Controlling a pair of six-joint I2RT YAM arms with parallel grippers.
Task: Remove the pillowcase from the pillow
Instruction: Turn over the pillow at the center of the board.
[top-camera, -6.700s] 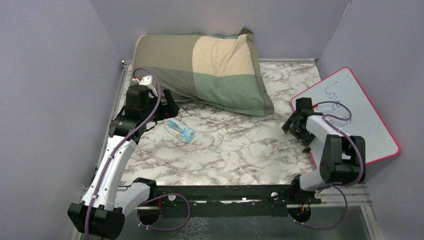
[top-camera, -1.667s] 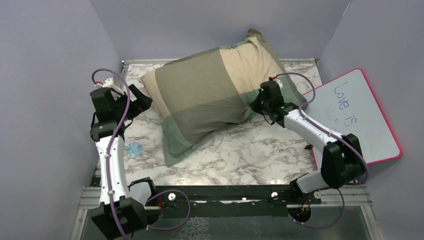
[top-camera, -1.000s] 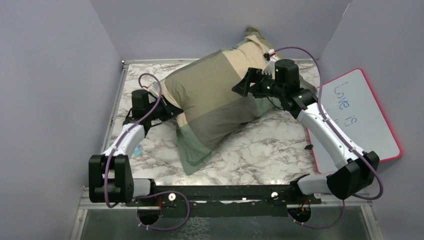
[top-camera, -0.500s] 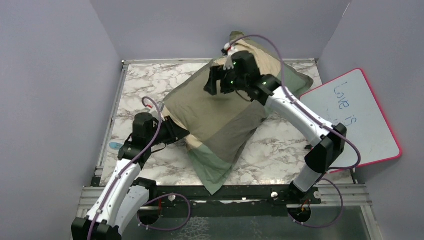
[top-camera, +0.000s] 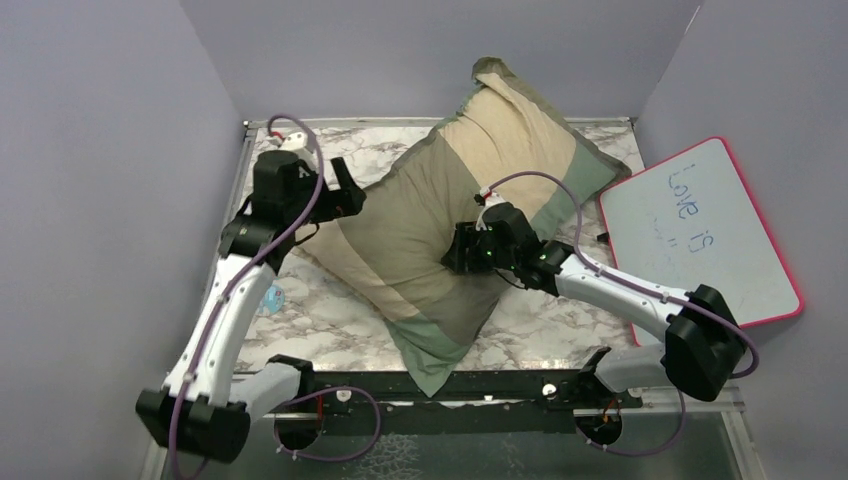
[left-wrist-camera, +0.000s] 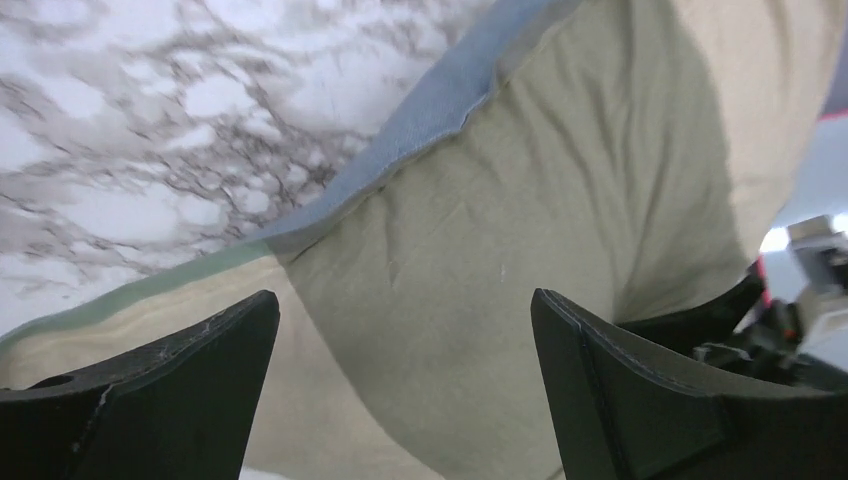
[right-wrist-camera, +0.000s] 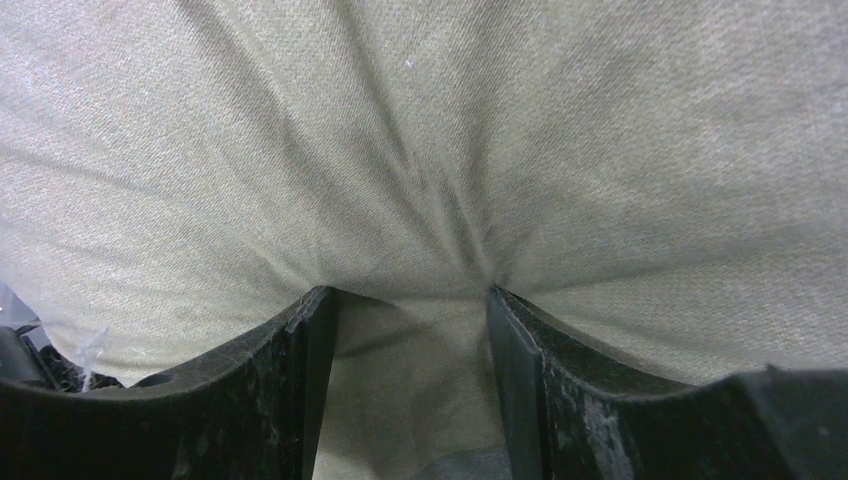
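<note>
The pillowcase (top-camera: 450, 215) hides the pillow; left hand (left-wrist-camera: 400, 390) gapes empty, right hand (right-wrist-camera: 410, 330) pinches a fold.

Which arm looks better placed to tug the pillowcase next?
Right, probably: the right gripper already pinches a fold of the pillowcase, while the left gripper hangs open above the cloth.

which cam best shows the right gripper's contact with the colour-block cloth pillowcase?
Right wrist: the right gripper presses its fingertips into the olive, sage and cream cloth pillowcase, puckering it. Top external shows placement, not contact. Left wrist shows only dark hardware at the edge.
</note>
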